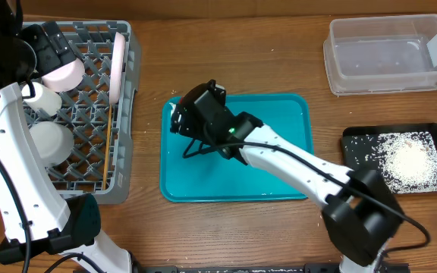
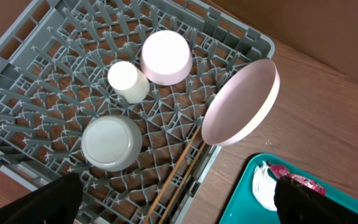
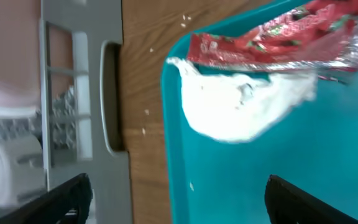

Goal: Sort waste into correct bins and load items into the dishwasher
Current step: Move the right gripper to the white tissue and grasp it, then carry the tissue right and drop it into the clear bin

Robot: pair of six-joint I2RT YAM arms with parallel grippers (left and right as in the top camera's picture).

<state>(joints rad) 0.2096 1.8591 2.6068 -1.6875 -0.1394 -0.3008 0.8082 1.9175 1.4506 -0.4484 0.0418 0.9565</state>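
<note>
Napkin (image 3: 241,106) and red sauce packet (image 3: 278,40) lay touching in a corner of the teal tray (image 3: 241,186). Right fingers (image 3: 319,199) hung wide above that corner; left fingers (image 2: 48,199), wide too, stood off the tray. Closing might pinch both together, seemingly overlapped, mis-sorting one.

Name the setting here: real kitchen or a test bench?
Likely a robot test bench staged for dish clearing, not a real kitchen: a grey dish rack sits directly on a wooden table, beside a teal tray, with a clear tub and a black tray apparently serving as bins.
</note>
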